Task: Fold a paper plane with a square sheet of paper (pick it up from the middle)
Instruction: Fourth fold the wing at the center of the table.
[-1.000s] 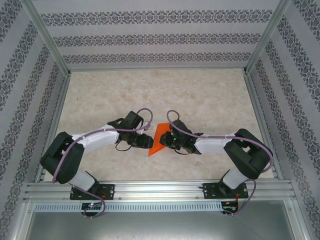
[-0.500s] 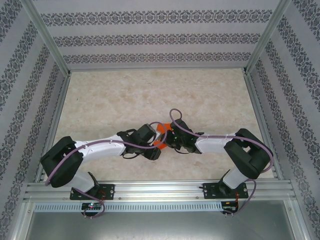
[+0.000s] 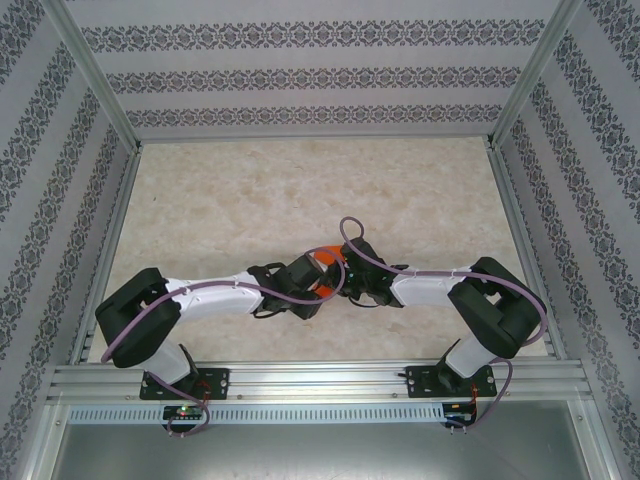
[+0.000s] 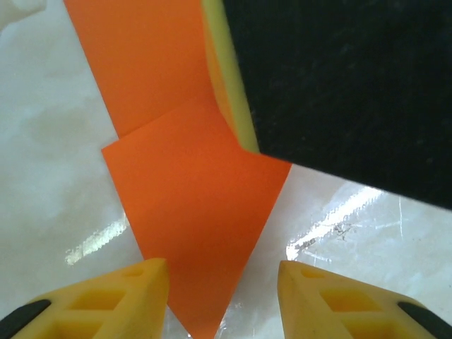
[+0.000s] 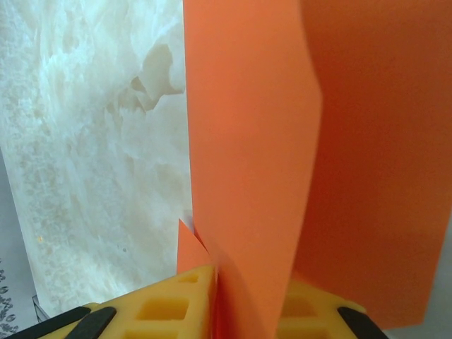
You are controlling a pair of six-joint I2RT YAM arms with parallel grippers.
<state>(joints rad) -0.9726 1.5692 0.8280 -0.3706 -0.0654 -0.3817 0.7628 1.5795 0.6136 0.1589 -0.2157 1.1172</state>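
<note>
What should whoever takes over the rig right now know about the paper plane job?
Left gripper: open, fingers on either side of the pointed tip of the bright orange folded paper sheet, not pinching it.
Right gripper: shut on the sheet.
Position: both grippers meet at table centre.
Done: sheet folded to a point, layers overlapping.
Left: further folds; no finished dart yet.

The table is pale, glossy and marble-patterned, reflecting streaks of light.

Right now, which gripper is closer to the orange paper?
Right. The right gripper is pinching the orange paper; the left gripper hangs open, straddling its pointed tip without gripping.
</note>
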